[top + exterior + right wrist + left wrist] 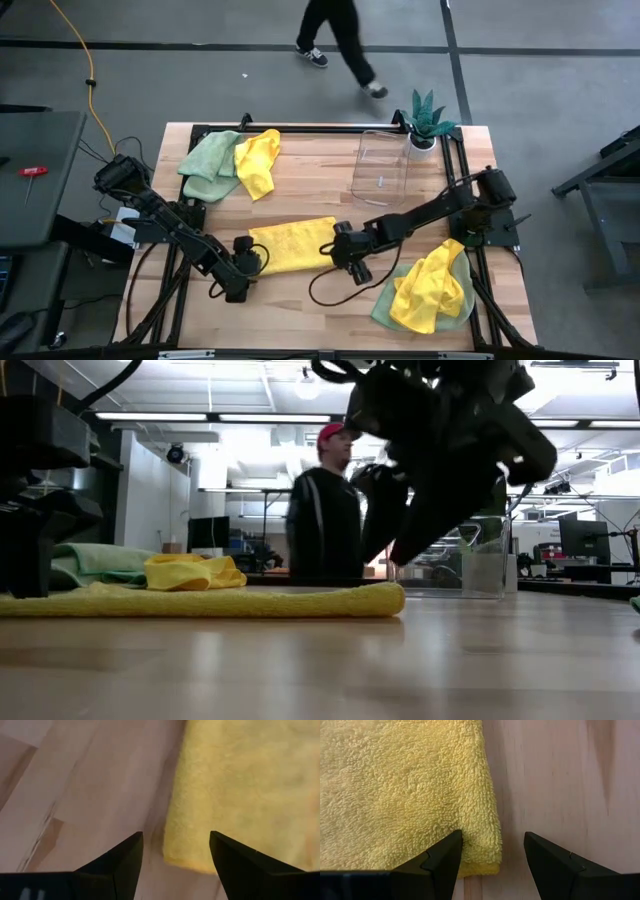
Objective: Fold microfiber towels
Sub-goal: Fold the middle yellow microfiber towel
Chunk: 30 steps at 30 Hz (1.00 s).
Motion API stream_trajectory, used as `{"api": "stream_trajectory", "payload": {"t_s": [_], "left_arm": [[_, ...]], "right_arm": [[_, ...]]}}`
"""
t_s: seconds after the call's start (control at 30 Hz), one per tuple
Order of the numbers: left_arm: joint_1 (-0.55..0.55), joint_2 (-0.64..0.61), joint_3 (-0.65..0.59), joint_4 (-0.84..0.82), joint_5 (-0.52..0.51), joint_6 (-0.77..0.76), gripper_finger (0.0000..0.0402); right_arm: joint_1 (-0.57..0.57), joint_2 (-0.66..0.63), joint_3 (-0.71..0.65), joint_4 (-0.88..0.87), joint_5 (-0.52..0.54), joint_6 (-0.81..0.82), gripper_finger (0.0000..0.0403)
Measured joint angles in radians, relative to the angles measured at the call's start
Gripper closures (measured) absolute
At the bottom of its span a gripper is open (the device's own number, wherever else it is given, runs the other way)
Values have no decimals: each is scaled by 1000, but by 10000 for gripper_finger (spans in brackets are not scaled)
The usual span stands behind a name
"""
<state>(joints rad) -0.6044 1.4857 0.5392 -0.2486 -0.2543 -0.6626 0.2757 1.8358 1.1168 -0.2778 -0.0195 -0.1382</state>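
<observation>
A folded yellow microfiber towel (292,245) lies flat at the table's middle, and in the low view it is a low strip (250,600). My left gripper (250,260) is open at the towel's left end. In its wrist view, one finger (440,860) is over the towel's corner (485,855) and the other is over bare wood. My right gripper (345,250) is open over the towel's right end, with that end's edge (185,855) between its fingers. In the low view it hangs a little above the cloth (390,530).
A heap of green and yellow towels (230,160) lies at the far left and another (430,290) at the near right. A clear container (383,165) and a potted plant (428,120) stand at the far right. A person (335,40) walks beyond the far edge.
</observation>
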Motion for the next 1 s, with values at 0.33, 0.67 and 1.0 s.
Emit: {"api": "stream_trajectory", "payload": {"t_s": [0.33, 0.67, 1.0], "left_arm": [[0, 1, -2, 5, 0, -6, 197], [0, 1, -2, 7, 4, -36, 197], [-17, -2, -2, 0, 17, -98, 204]], "right_arm": [[9, 89, 0, 34, 27, 56, 181], [14, 100, 1, 28, 30, 112, 197], [42, 100, 2, 10, 46, 166, 305]]}}
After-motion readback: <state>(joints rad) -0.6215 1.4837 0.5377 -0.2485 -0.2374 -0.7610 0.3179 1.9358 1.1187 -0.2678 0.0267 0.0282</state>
